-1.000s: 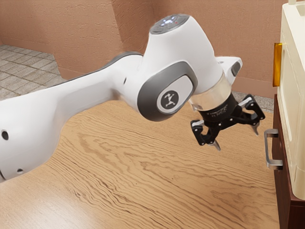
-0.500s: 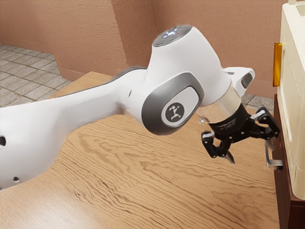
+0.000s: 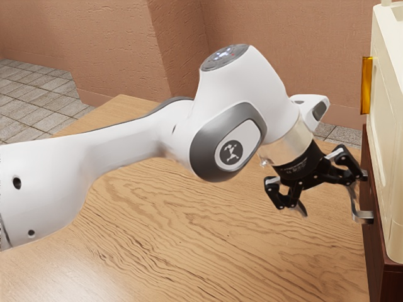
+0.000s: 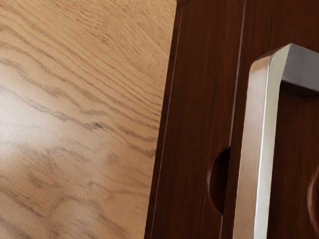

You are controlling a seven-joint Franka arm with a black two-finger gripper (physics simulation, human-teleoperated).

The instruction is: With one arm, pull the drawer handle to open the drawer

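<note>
Black tool [image 3: 328,204], two fingers spread apart, at four o'clock in the exterior view; silver drawer handle [image 3: 363,217] at the tool's three o'clock, one finger overlapping it, contact unclear; dark brown cabinet [image 3: 374,255] behind the handle; wood-grained bench [image 3: 189,245] at six o'clock.

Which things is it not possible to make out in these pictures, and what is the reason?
- Exterior view: part of the handle, behind the gripper; whether a jaw touches it is unclear.
- Wrist view: one end of the handle, cut off by the lower edge.
- Exterior view: base of the arm, cut off by the left edge.
</note>
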